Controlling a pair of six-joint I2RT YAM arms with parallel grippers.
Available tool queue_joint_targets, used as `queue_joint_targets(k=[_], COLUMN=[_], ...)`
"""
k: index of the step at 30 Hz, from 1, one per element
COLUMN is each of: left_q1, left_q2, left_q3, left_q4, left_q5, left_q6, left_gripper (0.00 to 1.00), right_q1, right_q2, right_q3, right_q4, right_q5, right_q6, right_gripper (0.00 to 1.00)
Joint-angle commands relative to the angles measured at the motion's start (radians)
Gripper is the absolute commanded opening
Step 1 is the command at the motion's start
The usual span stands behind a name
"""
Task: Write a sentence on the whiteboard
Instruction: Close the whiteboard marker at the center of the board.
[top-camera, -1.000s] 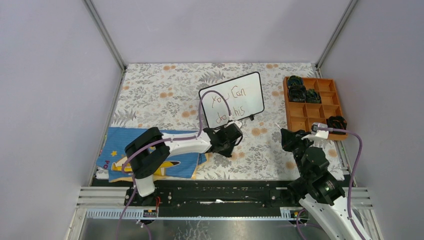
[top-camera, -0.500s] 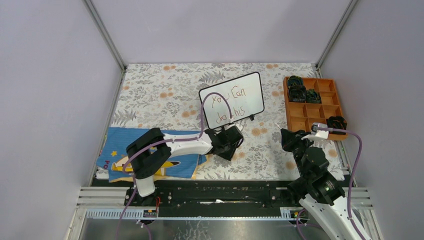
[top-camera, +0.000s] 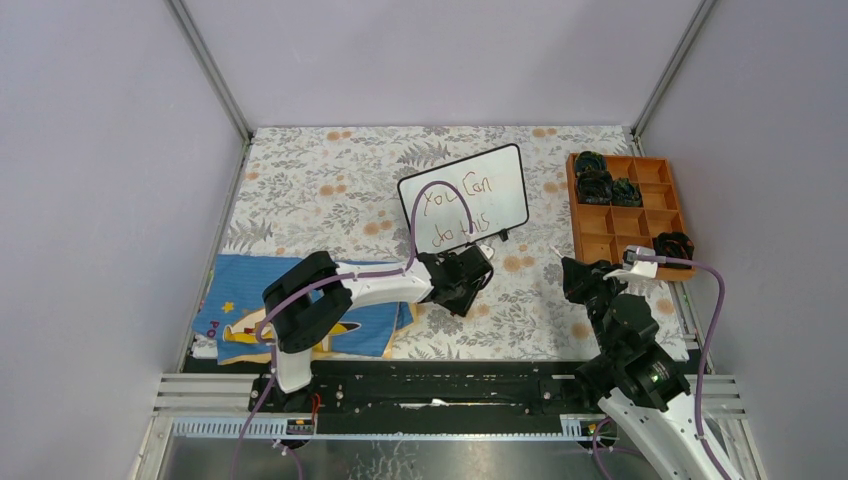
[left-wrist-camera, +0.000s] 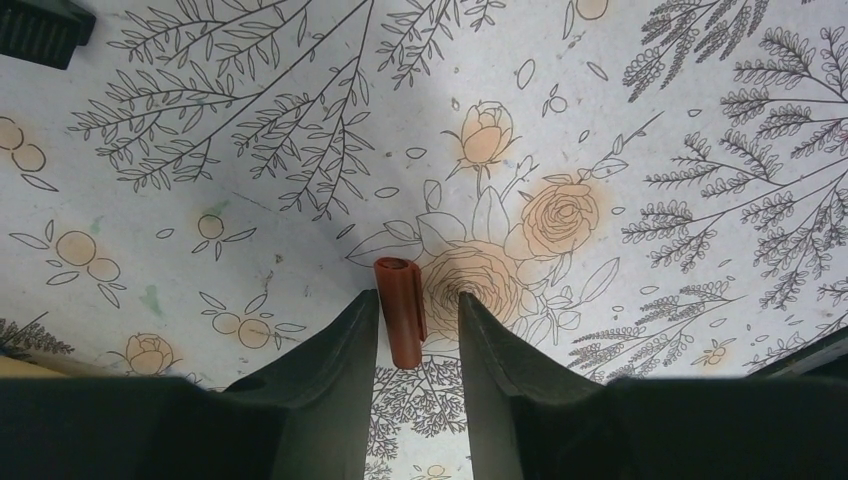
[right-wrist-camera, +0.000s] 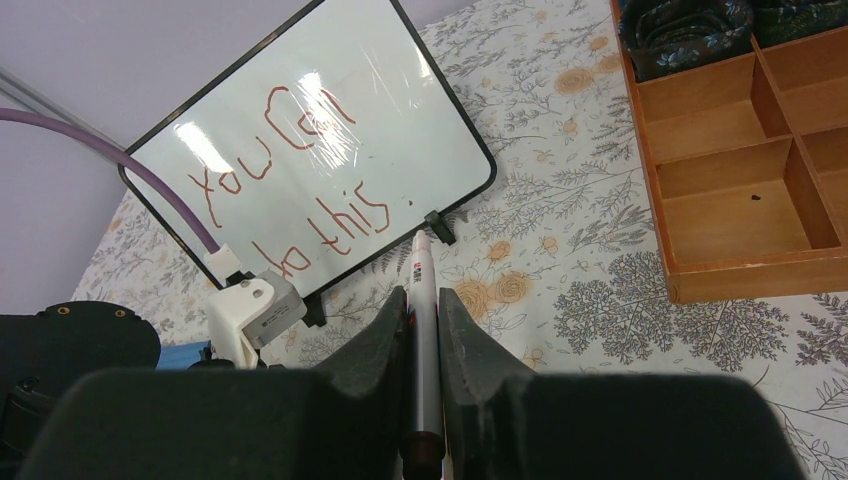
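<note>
Since a second ago the left hand (left-wrist-camera: 418, 300) has slid a little toward the right edge of the desk (top-camera: 330, 190) and now sits just before the near edge of the whiteboard (right-wrist-camera: 420, 120). The right arm has not moved.

The left hand's two dark fingers stand narrowly apart. A short reddish-brown cap (left-wrist-camera: 400, 310), a smooth tube, touches one finger and leaves a clear gap to the other.

The right hand (right-wrist-camera: 422, 295) is closed on one slim pen (right-wrist-camera: 424, 330) with a white barrel, its tip pointing at the whiteboard.

The board is one glossy white rectangle with a thin black frame and rounded corners. It stands tilted near the middle of the far edge. The sentence (right-wrist-camera: 300, 190) runs across it in two reddish-brown lines, "You Can do this".

A floral printed cloth covers the desk. One orange wooden tray (top-camera: 573, 215) at the far right corner holds four dark bundles (top-camera: 593, 185). One blue cloth (top-camera: 235, 300) lies at the near left corner.
</note>
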Motion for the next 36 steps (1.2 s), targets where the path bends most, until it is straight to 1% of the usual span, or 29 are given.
queue_joint_targets(k=[1, 8, 18, 21, 22, 26, 30, 33, 36], left_q1=[0.008, 0.008, 0.008, 0.008, 0.009, 0.016, 0.052, 0.104, 0.168], left_q2=[0.026, 0.029, 0.036, 0.018, 0.004, -0.101, -0.258, -0.391, -0.523], left_q3=[-0.006, -0.047, -0.064, -0.07, -0.075, -0.102, -0.137, -0.172, -0.195], left_q4=[-0.019, 0.003, 0.028, 0.038, 0.046, 0.083, 0.122, 0.168, 0.223], left_q5=[0.016, 0.032, 0.043, 0.036, 0.034, 0.013, -0.01, 0.001, 0.022], left_q6=[0.024, 0.021, 0.018, 0.012, 0.01, -0.017, -0.051, -0.072, -0.082], left_gripper=[0.4, 0.34, 0.1, 0.0, 0.0, 0.0, 0.0, 0.0, 0.0], right_q1=[-0.005, -0.006, -0.006, -0.005, -0.006, -0.005, -0.006, -0.005, -0.006], right_q2=[-0.009, -0.007, -0.007, -0.006, -0.004, 0.014, 0.039, 0.054, 0.109], right_q3=[0.003, 0.005, 0.008, 0.009, 0.009, 0.019, 0.039, 0.054, 0.083], right_q4=[0.03, 0.029, 0.022, 0.021, 0.021, 0.019, 0.045, 0.122, 0.232], right_q5=[0.023, 0.022, 0.022, 0.023, 0.022, 0.007, -0.002, -0.032, -0.067], right_q6=[-0.013, -0.013, -0.013, -0.011, -0.01, -0.008, -0.014, -0.033, -0.043], right_gripper=[0.0, 0.0, 0.0, 0.0, 0.0, 0.0, 0.0, 0.0, 0.0])
